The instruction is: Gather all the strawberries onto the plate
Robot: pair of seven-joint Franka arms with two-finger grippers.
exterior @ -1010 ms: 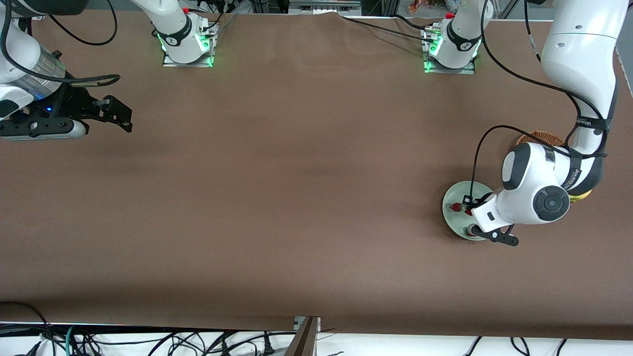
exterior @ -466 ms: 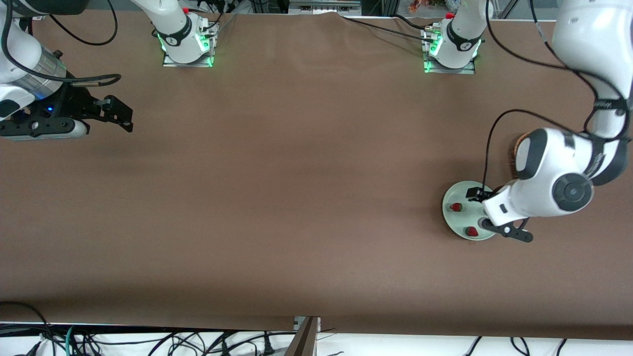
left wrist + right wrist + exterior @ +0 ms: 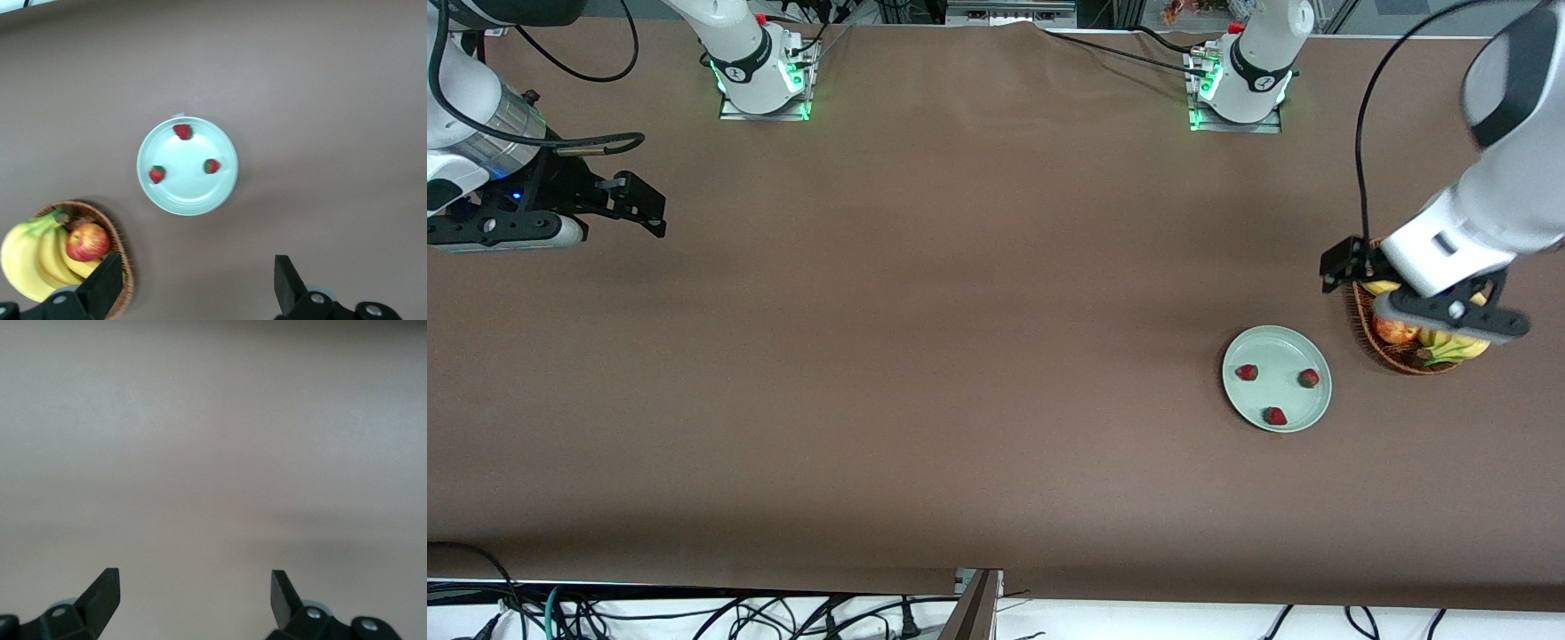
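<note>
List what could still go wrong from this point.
1. The left gripper, open and empty, hangs over the basket; dropping could knock the bananas or apple.
2. All three strawberries lie loose on the plate; one sits near the rim and could roll off if bumped.

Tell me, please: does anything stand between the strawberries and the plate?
Nothing does: all three strawberries already lie in the plate. The left gripper, open, is over the basket.
</note>
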